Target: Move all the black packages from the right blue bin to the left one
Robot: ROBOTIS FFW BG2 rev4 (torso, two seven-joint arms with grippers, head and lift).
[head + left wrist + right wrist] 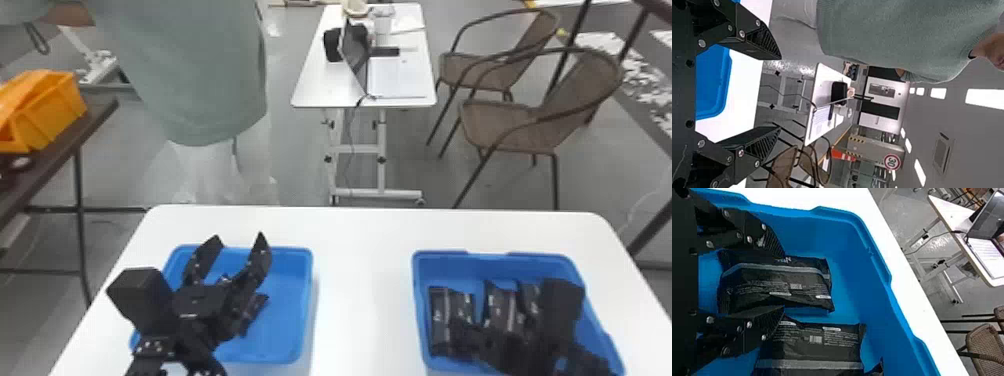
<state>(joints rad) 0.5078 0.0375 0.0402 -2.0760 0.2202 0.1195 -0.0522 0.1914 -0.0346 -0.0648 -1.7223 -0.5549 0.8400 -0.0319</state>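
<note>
In the head view, my left gripper (231,245) stands open above the left blue bin (295,255). Black packaging (256,306) lies in that bin, partly covered by the gripper. My left gripper (780,94) also appears with parted fingers and nothing between them in the left wrist view. Several black packages (501,305) lie in the right blue bin (425,257), where my right gripper (465,332) is low over them. In the right wrist view, my right gripper (784,282) is open, its fingers along both sides of one package (801,286); another package (813,348) lies beside it.
Both bins rest on a white table (365,280), with a gap between them. The right bin's raised wall (883,272) borders the packages. Beyond the table are a laptop desk (325,90) and chairs (510,125).
</note>
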